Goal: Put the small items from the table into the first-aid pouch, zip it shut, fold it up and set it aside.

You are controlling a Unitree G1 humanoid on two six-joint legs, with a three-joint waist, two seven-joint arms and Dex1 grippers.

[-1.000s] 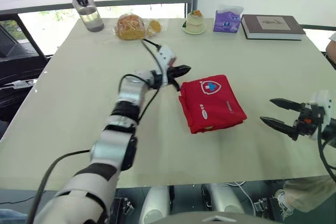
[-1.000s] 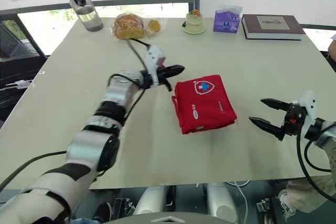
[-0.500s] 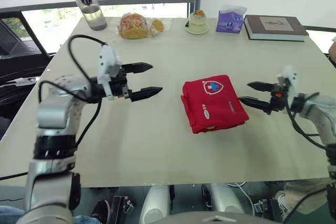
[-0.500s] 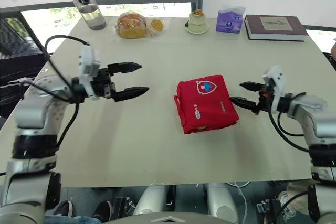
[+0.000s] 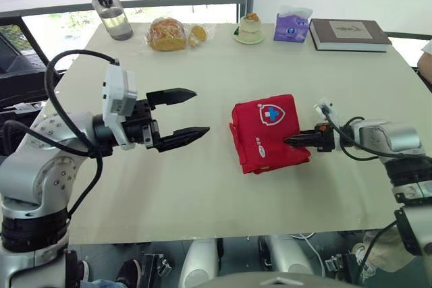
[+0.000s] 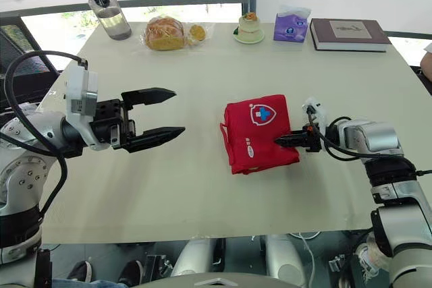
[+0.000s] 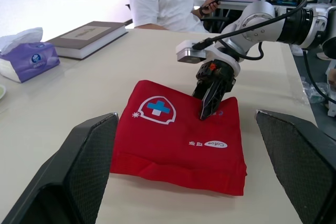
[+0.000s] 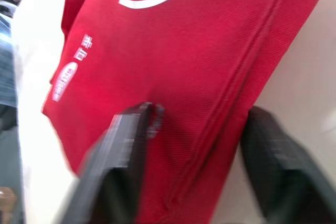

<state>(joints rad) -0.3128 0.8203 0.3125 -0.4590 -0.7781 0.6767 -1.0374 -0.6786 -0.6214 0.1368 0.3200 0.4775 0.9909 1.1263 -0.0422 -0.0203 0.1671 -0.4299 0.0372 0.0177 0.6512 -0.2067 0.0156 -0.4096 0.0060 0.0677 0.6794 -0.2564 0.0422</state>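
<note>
1. Head views: the red first-aid pouch (image 5: 270, 126) lies folded flat on the table (image 5: 202, 187), right of centre. The left gripper (image 5: 201, 110) hovers well to its left, fingers spread wide. The right gripper (image 5: 295, 141) reaches onto the pouch's right edge.
2. Left wrist view: the right gripper's tips point down onto the pouch's top face.
3. Right wrist view: its fingers (image 8: 123, 156) stand moderately apart, one over the red fabric, the other over the table beside the edge.
</note>
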